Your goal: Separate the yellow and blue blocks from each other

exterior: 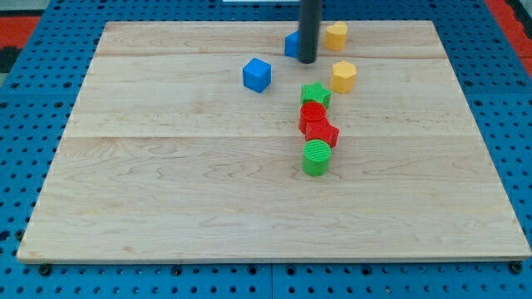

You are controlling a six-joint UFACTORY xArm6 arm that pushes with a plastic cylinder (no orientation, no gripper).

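Observation:
My tip [307, 60] is near the view's top centre of the wooden board [166, 183]. A blue block [292, 44] sits just left of the rod, partly hidden by it, its shape unclear. A blue cube [257, 74] lies apart, down and to the left of the tip. A yellow heart-shaped block [336, 35] is to the right of the rod. A yellow hexagonal block [343, 76] lies lower right of the tip.
Below the tip a column runs down the board: a green star [314, 95], two red blocks [317, 123] touching each other, then a green cylinder [316, 157]. A blue pegboard surface [25, 124] surrounds the board.

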